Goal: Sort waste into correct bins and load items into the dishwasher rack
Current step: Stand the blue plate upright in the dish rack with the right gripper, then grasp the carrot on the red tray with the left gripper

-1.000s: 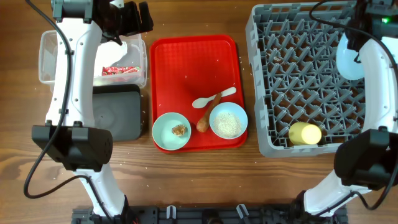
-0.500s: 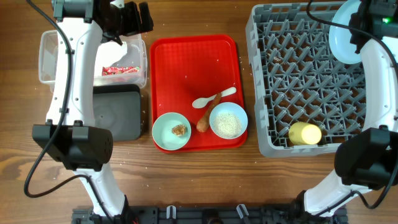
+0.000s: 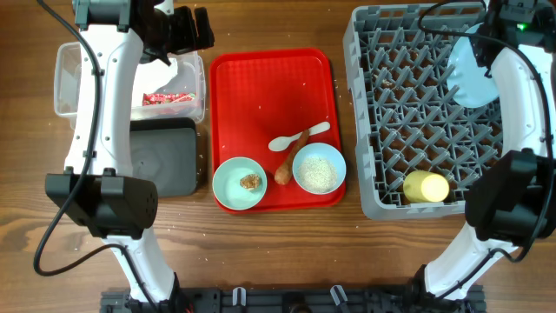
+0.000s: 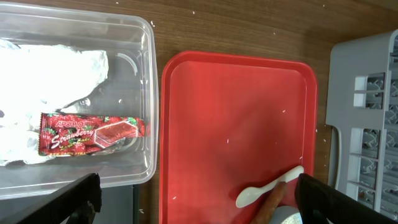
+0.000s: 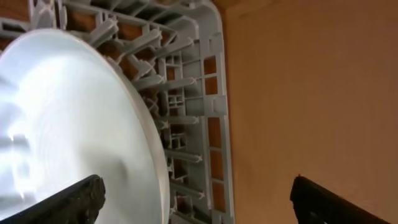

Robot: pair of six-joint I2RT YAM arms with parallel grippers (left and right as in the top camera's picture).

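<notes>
Resting in the rack (image 3: pixel 391 104): one blue plate (image 3: pixel 473 74), one yellow cup (image 3: pixel 426 186).
Two bowls (image 3: pixel 228 193) (image 3: pixel 300 161) and two spoons (image 3: pixel 287 142) lie on the red tray (image 3: pixel 269 87); left end effector (image 4: pixel 199 205) and right end effector (image 5: pixel 196 199) gape wide.

I am counting two bins at nine o'clock, a clear bin (image 3: pixel 65 78) and a black bin (image 3: pixel 165 161), one napkin (image 4: pixel 56 68), one wrapper (image 3: pixel 167 97), one red tray (image 3: pixel 261 96) with two bowls, a scrap bowl (image 3: pixel 228 187) and a rice bowl (image 3: pixel 297 171), one spoon (image 3: pixel 300 137), one brown spoon (image 3: pixel 285 168), and at three o'clock one rack (image 3: pixel 417 113), one plate (image 3: pixel 473 69), one cup (image 3: pixel 426 186).
</notes>
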